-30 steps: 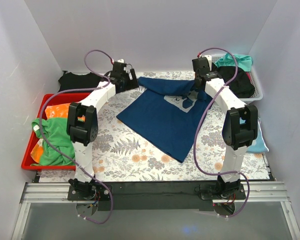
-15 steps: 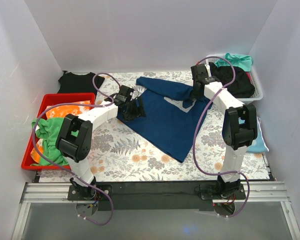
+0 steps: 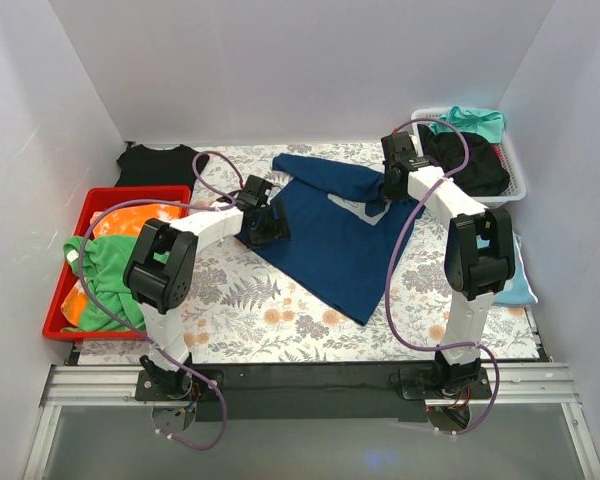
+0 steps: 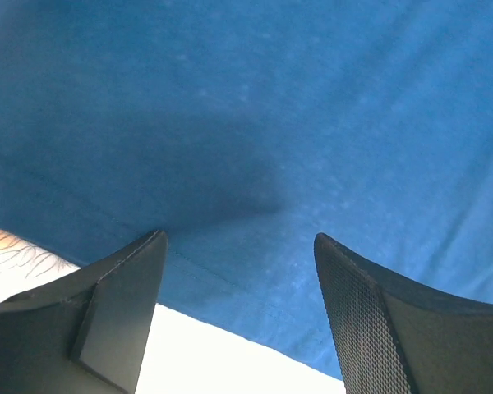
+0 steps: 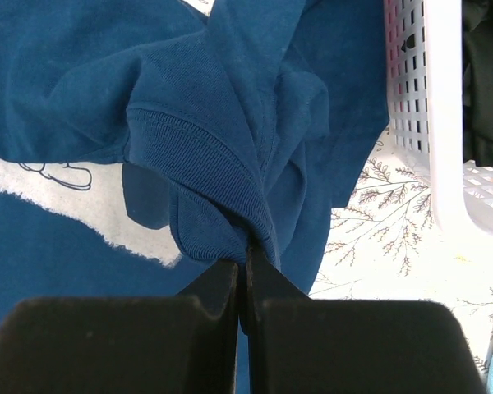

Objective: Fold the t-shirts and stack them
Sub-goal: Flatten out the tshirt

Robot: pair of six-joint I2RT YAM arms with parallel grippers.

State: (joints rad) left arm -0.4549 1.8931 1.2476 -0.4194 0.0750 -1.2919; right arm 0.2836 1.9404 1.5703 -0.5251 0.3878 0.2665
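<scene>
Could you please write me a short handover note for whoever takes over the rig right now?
Left gripper: open, over the navy shirt's left edge, gripping nothing.
Right gripper: shut on a bunched fold at the navy shirt's far right.
Things: navy shirt lies loose mid-table; black shirt back left; the basket and red tray hold more.
Done: no finished fold that I can see.
Left: fold the navy shirt, stack it, then the rest.

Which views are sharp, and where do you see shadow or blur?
Top view: even light, sharp. Left wrist view: navy t-shirt slightly soft, a dark shadow on it above the open left pincer. Right wrist view: shirt ribbing sharp; right pincer, shut on it, black without detail.
</scene>
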